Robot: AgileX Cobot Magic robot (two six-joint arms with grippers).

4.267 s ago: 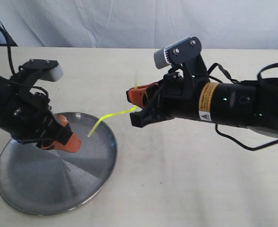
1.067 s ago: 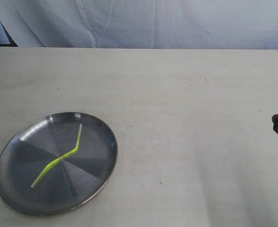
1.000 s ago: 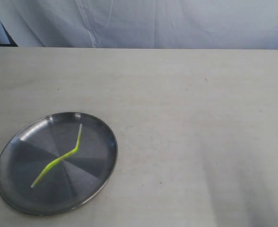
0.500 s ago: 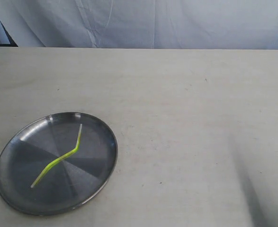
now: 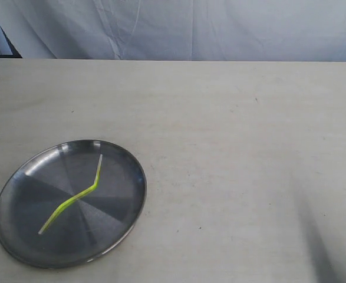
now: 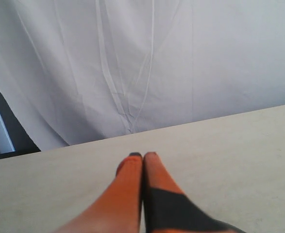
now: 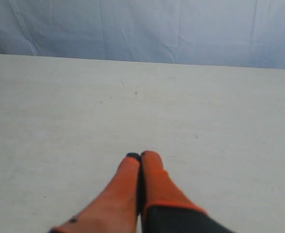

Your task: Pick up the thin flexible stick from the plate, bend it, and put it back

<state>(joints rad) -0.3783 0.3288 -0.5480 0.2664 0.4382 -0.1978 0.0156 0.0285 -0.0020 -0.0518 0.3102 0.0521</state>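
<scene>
The thin flexible stick (image 5: 72, 198) lies kinked on the plate (image 5: 125, 203) at the front left of the table, one whitish end toward the back, the other toward the front left. No arm shows in the exterior view. In the left wrist view my left gripper (image 6: 142, 155) is shut, orange fingers pressed together, nothing between them, over bare table. My right gripper (image 7: 140, 155) in the right wrist view is likewise shut and holds nothing. Neither wrist view shows the plate or the stick.
The pale table (image 5: 237, 147) stretches from the plate to the right edge of the view. A white-grey cloth backdrop (image 5: 190, 29) hangs behind the table's far edge. A dark gap (image 6: 6, 131) shows beside the cloth in the left wrist view.
The right gripper, earlier at the exterior view's right edge, has withdrawn out of it. Plate and kinked stick have not moved.
</scene>
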